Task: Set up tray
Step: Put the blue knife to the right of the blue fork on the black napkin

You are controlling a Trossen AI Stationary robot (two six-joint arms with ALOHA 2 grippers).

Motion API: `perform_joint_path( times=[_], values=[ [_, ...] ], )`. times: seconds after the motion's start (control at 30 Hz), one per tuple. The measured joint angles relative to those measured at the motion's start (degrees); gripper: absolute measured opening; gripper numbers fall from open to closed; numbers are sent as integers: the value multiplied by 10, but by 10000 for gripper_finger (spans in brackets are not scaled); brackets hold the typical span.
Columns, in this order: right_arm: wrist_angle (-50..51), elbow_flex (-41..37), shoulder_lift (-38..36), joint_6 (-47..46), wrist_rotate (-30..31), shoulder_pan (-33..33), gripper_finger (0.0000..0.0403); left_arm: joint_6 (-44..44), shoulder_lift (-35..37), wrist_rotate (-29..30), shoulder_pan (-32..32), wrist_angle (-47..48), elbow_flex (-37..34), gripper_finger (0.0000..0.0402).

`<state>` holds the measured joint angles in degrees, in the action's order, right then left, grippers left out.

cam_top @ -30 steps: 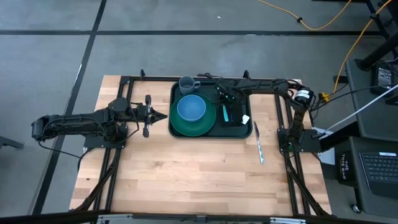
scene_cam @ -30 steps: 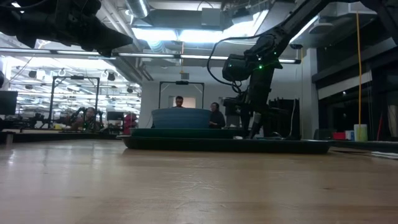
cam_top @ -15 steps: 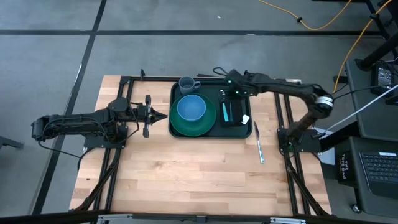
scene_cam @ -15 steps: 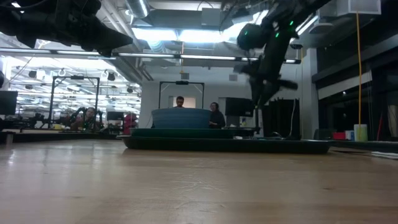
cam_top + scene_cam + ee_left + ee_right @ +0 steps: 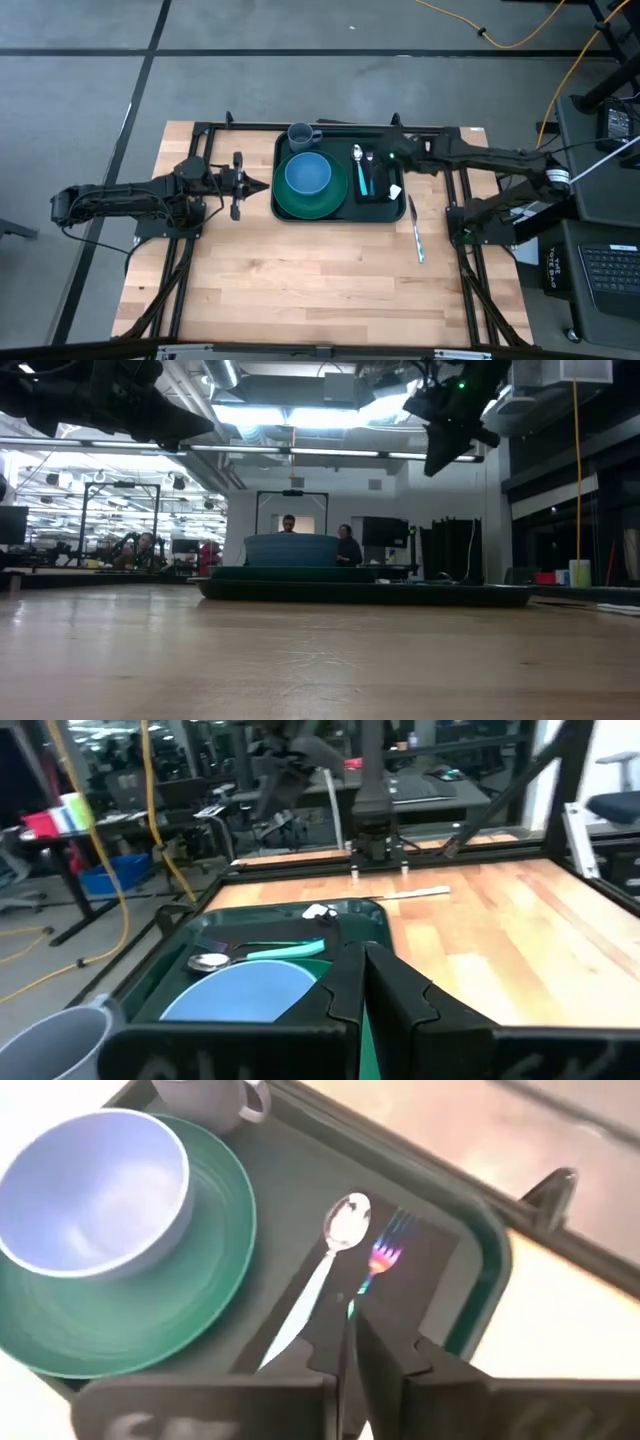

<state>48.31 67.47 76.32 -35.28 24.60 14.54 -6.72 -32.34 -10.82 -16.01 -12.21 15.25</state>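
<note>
The dark green tray (image 5: 340, 213) with rounded corners sits at the bench's (image 5: 300, 280) far edge, holding plate (image 5: 300, 205), bowl (image 5: 308, 174), mug (image 5: 301, 134), spoon (image 5: 358, 168) and fork (image 5: 369, 160). The high and left wrist views show a knife (image 5: 415, 232) beside it. Both grippers, left (image 5: 262, 187) and right (image 5: 392, 158), have jaws pressed together.

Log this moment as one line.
left hand: shut, beside tray | right hand: shut, empty, above tray | spoon, fork on napkin | knife on table

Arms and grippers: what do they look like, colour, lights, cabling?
Both arms are black, jointed, with black cables along them. The right arm shows small green indicator lights near the right gripper. The left gripper tapers to a point; its fingers are matte black and blocky.
</note>
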Motion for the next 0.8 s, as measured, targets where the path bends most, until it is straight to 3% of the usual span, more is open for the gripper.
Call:
perform_joint_path(
  times=[0.2,0.37,0.57,0.8],
  values=[
    [-13,-54,-21,-20,68,-45,9,30,0,34,0,0,-1,3],
    [-38,-105,-25,-65,74,-64,8,47,26,43,0,-34,-50,3],
    [-82,-161,-25,-65,85,-76,21,55,101,78,0,-60,-93,3],
    [-81,-172,-54,-64,101,-77,5,55,181,113,0,-36,-119,3]
  ],
)
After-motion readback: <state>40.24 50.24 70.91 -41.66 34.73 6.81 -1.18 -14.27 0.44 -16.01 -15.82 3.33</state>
